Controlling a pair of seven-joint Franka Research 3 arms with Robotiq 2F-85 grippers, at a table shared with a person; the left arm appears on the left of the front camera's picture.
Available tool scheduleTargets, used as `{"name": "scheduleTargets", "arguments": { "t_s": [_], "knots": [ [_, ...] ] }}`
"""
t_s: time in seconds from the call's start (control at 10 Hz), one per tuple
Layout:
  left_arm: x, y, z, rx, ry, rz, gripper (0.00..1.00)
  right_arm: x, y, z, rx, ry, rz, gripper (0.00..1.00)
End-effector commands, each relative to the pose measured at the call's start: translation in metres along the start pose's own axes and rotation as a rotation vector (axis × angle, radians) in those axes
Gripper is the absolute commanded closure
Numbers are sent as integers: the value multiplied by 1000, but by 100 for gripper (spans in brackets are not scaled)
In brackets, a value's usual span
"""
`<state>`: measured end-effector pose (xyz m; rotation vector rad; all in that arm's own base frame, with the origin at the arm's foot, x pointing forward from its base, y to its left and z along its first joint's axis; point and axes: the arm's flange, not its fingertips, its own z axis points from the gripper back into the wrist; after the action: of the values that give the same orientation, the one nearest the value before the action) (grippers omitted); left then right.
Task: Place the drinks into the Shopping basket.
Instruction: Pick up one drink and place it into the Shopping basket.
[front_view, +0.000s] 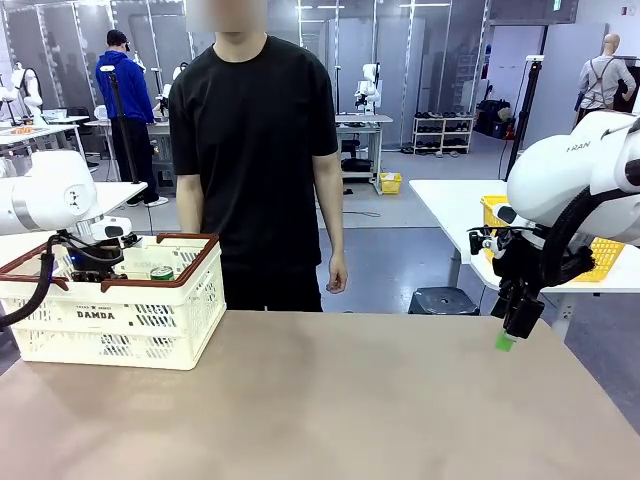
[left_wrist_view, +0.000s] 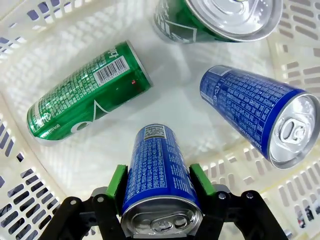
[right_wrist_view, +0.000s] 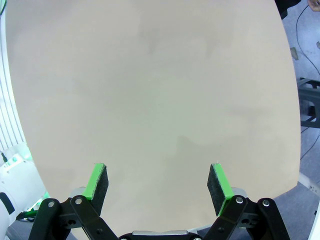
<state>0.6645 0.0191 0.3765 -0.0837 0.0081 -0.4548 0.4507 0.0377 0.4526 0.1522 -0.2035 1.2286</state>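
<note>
In the left wrist view my left gripper (left_wrist_view: 157, 174) reaches down into the cream Shopping basket (left_wrist_view: 30, 30), its green pads pressed against both sides of a blue can (left_wrist_view: 157, 165). A second blue can (left_wrist_view: 255, 112) lies at the right. One green can (left_wrist_view: 87, 92) lies at the left and another (left_wrist_view: 220, 20) at the top. In the front view the basket (front_view: 110, 320) stands on the table's left with the left gripper (front_view: 95, 262) inside it and a green can top (front_view: 161, 272) showing. My right gripper (front_view: 515, 325) hangs open over the table's right edge, its jaws (right_wrist_view: 159, 182) holding nothing.
A person (front_view: 255, 150) stands at the far side of the table, arms hanging down. The brown tabletop (front_view: 350, 400) stretches from the basket to the right edge. A bright yellow mesh basket (front_view: 605, 258) sits on another table behind my right arm.
</note>
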Motion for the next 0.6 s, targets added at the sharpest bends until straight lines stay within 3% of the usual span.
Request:
{"name": "scheduleTargets", "arguments": {
  "t_s": [0.0,0.1,0.2,0.3,0.5],
  "knots": [
    [-1,1,0,3,-26,-34,20,-1,1,0,3,0,3,0],
    [-2,-3,3,8,-23,-35,4,-1,1,0,3,0,3,0],
    [-2,-5,5,15,-25,-39,18,-1,1,0,3,0,3,0],
    [-3,-6,7,19,-29,-41,0,-1,1,0,3,0,3,0],
    [-8,-9,17,33,-46,-41,0,-1,1,0,3,0,3,0]
  ]
}}
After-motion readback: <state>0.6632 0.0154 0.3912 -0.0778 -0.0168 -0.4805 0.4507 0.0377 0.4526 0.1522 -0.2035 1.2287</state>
